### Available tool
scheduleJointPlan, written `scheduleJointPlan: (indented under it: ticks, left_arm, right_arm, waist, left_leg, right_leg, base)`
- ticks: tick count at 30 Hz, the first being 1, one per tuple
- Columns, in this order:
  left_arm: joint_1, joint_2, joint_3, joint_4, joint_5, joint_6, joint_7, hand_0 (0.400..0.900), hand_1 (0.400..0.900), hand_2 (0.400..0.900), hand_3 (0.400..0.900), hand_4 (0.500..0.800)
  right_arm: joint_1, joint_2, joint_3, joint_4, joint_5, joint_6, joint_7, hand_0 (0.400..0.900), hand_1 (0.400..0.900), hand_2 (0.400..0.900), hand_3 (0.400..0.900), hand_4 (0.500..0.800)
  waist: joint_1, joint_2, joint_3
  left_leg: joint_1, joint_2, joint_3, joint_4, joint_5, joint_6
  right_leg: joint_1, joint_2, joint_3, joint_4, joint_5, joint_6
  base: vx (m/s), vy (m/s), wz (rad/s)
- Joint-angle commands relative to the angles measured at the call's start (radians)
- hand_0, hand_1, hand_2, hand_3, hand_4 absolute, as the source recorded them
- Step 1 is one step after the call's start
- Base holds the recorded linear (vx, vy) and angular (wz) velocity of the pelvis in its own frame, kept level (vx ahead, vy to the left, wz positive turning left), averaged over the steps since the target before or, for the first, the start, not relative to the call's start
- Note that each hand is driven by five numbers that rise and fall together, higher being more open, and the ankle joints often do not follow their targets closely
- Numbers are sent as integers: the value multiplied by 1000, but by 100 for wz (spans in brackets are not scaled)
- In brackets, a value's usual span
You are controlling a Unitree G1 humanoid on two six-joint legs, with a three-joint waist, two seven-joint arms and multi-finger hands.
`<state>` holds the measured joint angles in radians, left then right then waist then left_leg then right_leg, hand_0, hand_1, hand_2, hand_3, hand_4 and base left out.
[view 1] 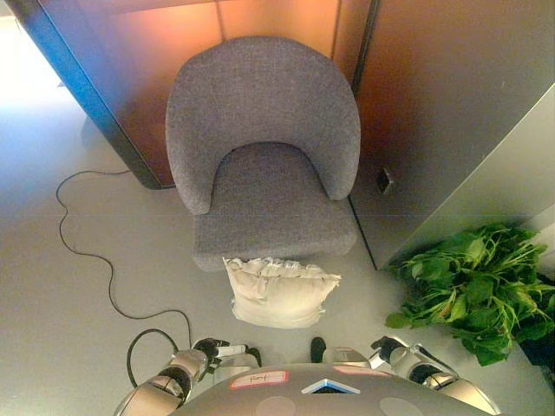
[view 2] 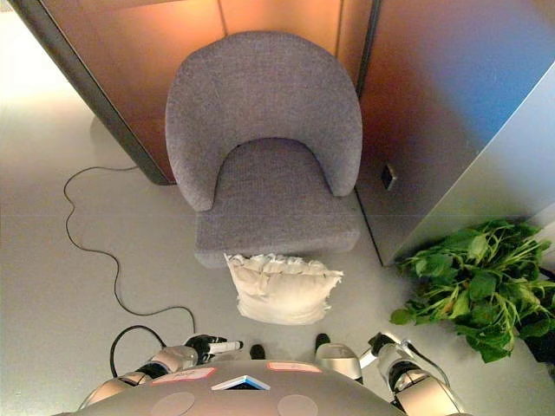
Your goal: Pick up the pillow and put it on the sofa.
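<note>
The cream ruffled pillow (view 1: 282, 292) lies on the grey floor (view 1: 61, 295), its top edge touching the front edge of the grey upholstered tub chair (view 1: 264, 152) that serves as the sofa here. The seat is bare, so the pillow has not yet been lifted; judging by this, the task is at its start.

Both hands sit low at the bottom edge of each view, on either side of the pillow and apart from it, probably held ready to reach forward. The left hand (view 2: 211, 347) shows only as a dark shape with a white tip; its fingers are fully open. The right hand (view 1: 388, 350) is equally cut off by the robot's body, and its finger state cannot be made out.

A leafy green plant (view 1: 473, 290) stands near the chair's right front corner, partly cropped by the frame edge. A thin black cable (view 1: 82, 251) trails across the floor on the left.
</note>
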<state>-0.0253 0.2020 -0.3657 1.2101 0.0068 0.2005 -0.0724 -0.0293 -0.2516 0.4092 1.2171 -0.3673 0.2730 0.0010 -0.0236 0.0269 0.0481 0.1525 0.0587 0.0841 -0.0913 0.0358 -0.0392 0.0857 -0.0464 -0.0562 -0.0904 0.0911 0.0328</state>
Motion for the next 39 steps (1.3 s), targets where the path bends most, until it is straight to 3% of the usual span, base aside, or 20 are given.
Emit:
scheduleJointPlan:
  ticks: [1,7,10,13,19,23,25,27,31,39]
  left_arm:
    - [-92,26,9,47,44,9,37,900,900,900,900,800]
    - [-91,26,10,45,45,4,30,900,900,900,900,800]
    - [-85,28,13,44,47,3,26,900,900,900,900,800]
    - [-80,26,13,47,40,2,39,900,900,900,900,800]
    - [-89,35,10,39,14,6,78,900,900,900,900,800]
    - [-115,49,1,12,-88,-24,153,900,900,900,900,800]
    - [-141,63,13,-10,-199,-38,203,900,900,900,900,800]
    - [-152,79,37,-22,-244,-42,226,900,900,900,900,800]
    - [-149,117,52,-50,-260,-52,184,900,900,900,900,800]
    - [-178,164,42,-132,-362,-39,149,900,900,900,900,800]
  right_arm:
    - [-101,-9,55,37,-43,1,-27,900,900,900,900,800]
    - [-103,-11,53,37,-36,0,-39,900,900,900,900,800]
    - [-99,-12,47,36,-20,-29,-108,900,900,900,900,800]
    - [-102,-18,41,19,-42,-54,-171,900,900,900,900,800]
    - [-121,-35,44,1,-20,-61,-197,900,900,900,900,800]
    - [-194,-66,52,-17,34,-64,-236,900,900,900,900,800]
    - [-252,-92,56,-22,69,-56,-271,900,900,900,900,800]
    - [-303,-113,53,-23,103,-52,-305,900,900,900,900,800]
    - [-406,-174,37,-26,147,-46,-345,900,900,900,900,800]
    - [-606,-338,25,8,161,-53,-316,900,900,900,900,800]
  waist:
    - [-10,-32,52]
    - [-7,-31,55]
    - [-6,-31,56]
    - [-7,-30,62]
    - [2,-27,88]
    - [26,-12,138]
    - [42,-1,183]
    - [59,16,220]
    - [93,53,299]
    - [139,130,415]
  left_leg:
    - [14,-34,-29,8,-115,33]
    - [11,-35,-32,9,-115,34]
    - [11,-36,-34,9,-115,34]
    - [8,-37,-34,10,-115,34]
    - [-18,-39,-42,15,-107,33]
    - [-91,-44,-63,30,-85,35]
    - [-144,-52,-86,36,-65,36]
    - [-190,-61,-111,38,-44,34]
    - [-270,-78,-148,52,-13,33]
    - [-421,-103,-196,98,38,24]
  right_leg:
    - [62,-23,-19,44,-130,70]
    - [60,-24,-22,44,-130,69]
    - [60,-26,-23,46,-131,70]
    - [55,-27,-22,50,-130,70]
    - [31,-35,-29,58,-126,73]
    - [-36,-47,-36,84,-121,68]
    - [-84,-53,-41,99,-115,65]
    - [-125,-57,-50,112,-110,60]
    - [-200,-63,-73,176,-123,45]
    - [-374,-72,-116,363,-182,25]
  base:
    - [0,0,0]
    - [0,0,0]
    - [23,-1,1]
    - [14,-4,0]
    - [14,-44,7]
    - [-88,-82,25]
    - [-189,-106,42]
    - [-115,-100,43]
    - [-106,-67,34]
    - [-115,-52,24]
